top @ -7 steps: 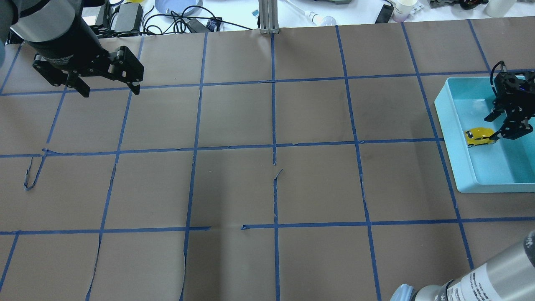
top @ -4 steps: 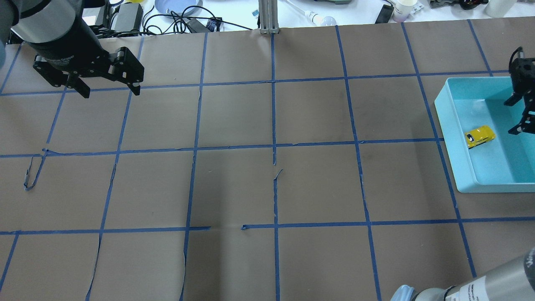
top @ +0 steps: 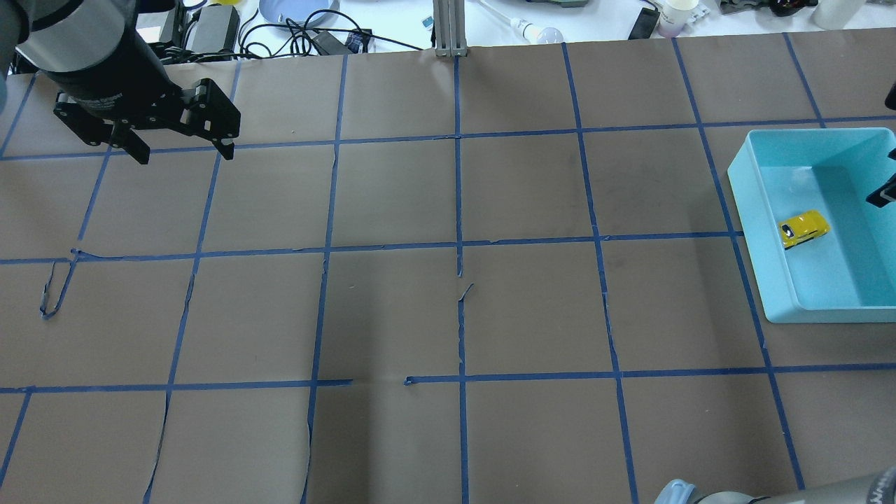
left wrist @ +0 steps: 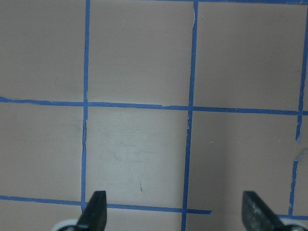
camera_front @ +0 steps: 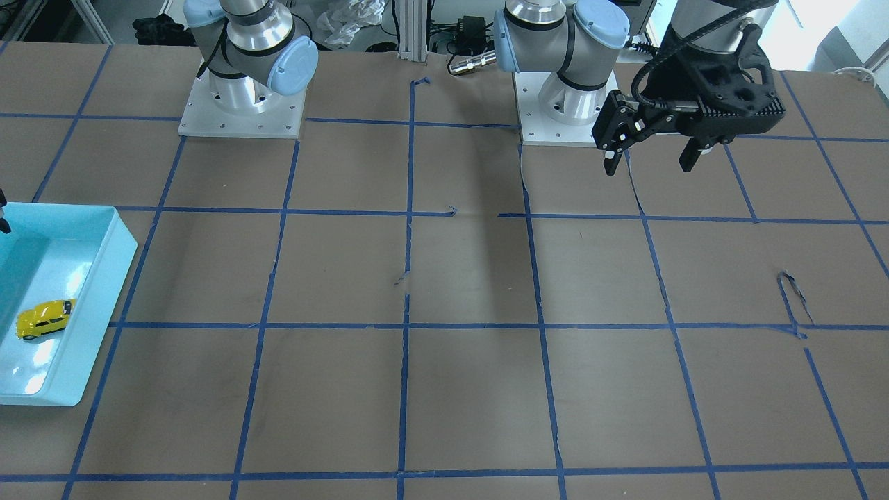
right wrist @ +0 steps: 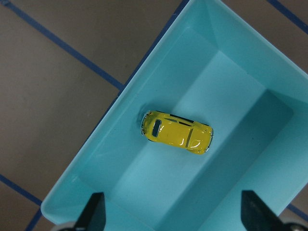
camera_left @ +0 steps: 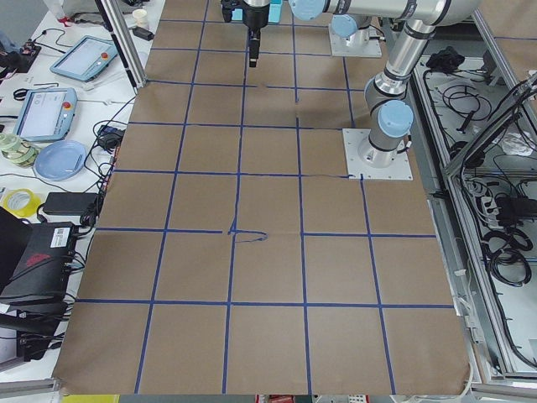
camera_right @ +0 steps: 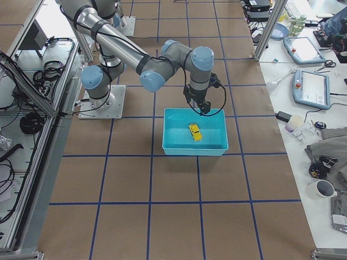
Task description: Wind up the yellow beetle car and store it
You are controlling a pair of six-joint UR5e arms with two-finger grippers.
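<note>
The yellow beetle car (top: 803, 228) lies on its wheels on the floor of a teal bin (top: 763, 245) at the table's right side. It also shows in the front view (camera_front: 46, 318), the right side view (camera_right: 195, 131) and the right wrist view (right wrist: 176, 132). My right gripper (right wrist: 174, 214) is open and empty, well above the car and bin (right wrist: 108, 139). In the overhead view only its edge (top: 883, 192) shows. My left gripper (top: 185, 150) is open and empty, held above the far left of the table (left wrist: 175, 214).
Brown paper with a blue tape grid covers the table; some tape is torn (top: 52, 294). An aluminium post (top: 450, 28) stands at the far edge, with cables and clutter behind it. The arm bases (camera_front: 243, 104) are bolted on the robot's side.
My right gripper was down beside the car in the bin; it has lifted away to the right, almost out of the overhead view. The car stays in the bin. The left arm has not moved.
</note>
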